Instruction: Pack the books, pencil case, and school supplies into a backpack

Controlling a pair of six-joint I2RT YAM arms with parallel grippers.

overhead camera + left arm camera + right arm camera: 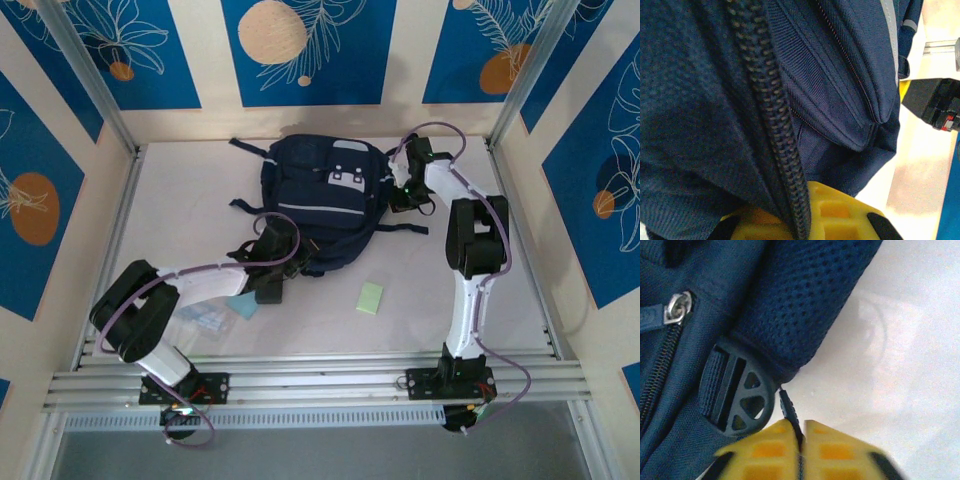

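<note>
Backpack (325,200) looked limp, soft. Your left fingers (840,215) pinched its zipper (775,125); right fingers (770,452) nipped a thin strap (789,407). Better to grip seams, not loose cloth.

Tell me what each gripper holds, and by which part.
The left gripper pinches the backpack along its zipper track; the right gripper pinches a thin strap end just below the backpack's buckle.
</note>
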